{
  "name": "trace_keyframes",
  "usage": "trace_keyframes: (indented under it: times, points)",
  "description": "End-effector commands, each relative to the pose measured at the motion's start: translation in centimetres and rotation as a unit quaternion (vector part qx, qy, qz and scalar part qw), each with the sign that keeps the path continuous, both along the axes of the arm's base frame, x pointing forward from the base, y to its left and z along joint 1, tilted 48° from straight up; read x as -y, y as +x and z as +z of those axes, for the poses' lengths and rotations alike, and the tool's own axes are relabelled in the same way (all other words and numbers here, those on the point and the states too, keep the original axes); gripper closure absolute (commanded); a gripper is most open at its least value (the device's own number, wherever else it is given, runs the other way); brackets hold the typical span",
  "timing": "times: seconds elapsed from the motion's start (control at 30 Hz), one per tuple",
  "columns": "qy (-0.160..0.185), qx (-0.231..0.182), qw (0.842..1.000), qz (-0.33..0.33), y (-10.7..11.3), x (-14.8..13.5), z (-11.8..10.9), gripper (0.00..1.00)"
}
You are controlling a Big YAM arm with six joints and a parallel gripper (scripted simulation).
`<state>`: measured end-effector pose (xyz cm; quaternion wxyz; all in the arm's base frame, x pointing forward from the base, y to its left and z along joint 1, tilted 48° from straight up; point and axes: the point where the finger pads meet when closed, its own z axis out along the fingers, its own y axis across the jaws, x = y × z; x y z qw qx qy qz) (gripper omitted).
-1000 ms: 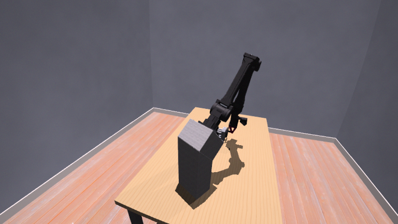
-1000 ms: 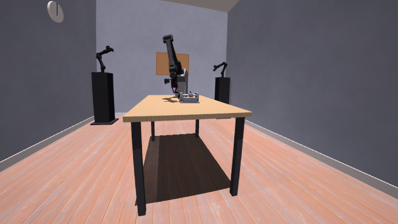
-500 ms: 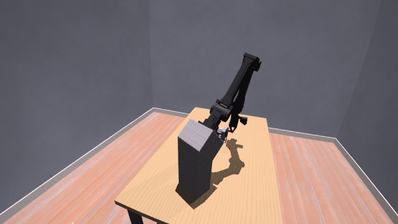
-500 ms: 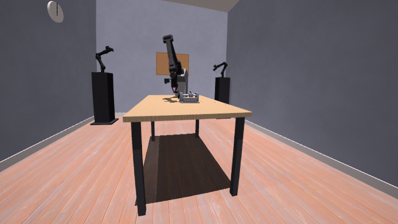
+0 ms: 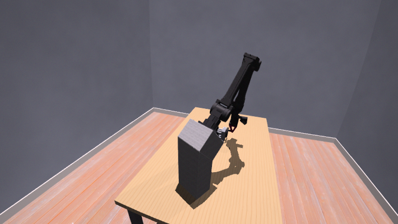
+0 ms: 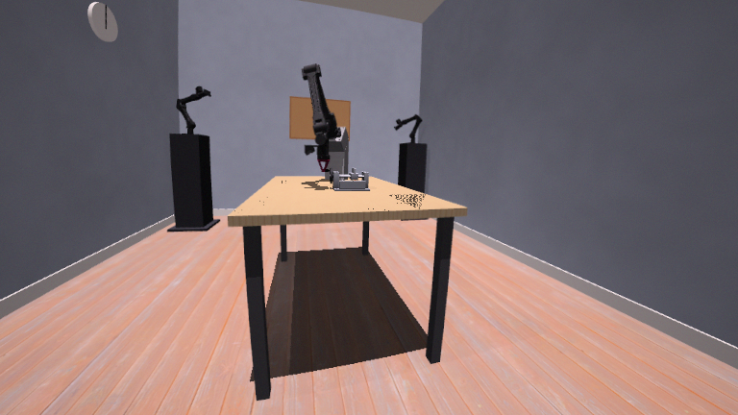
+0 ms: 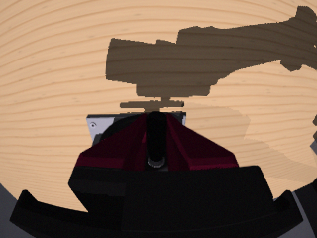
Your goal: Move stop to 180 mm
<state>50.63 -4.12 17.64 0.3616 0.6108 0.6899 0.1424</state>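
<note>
A grey stop fixture [image 6: 351,182] with a slide and a handwheel at its left end sits on the wooden table. In the top view only its end [image 5: 223,132] shows past the grey column. My gripper [image 6: 325,166] points down at the fixture's left end and is shut on the handwheel's handle. In the wrist view the dark red fingers close around a thin dark handle [image 7: 157,134], with the grey fixture plate [image 7: 99,126] just beyond them. The scale reading is too small to tell.
A tall grey column [image 5: 196,163] stands on the table by the arm's base. Two other arms on black pedestals [image 6: 189,179] [image 6: 411,165] stand off the table near the back wall.
</note>
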Motion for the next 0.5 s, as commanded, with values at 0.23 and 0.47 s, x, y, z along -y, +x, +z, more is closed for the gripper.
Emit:
trace_keyframes:
  times: [0.23,0.47]
  points:
    - [0.002,0.055,0.998,0.012,1.40,-1.57,5.64,0.94]
    - [0.003,0.050,0.999,0.010,1.58,-1.70,5.99,0.94]
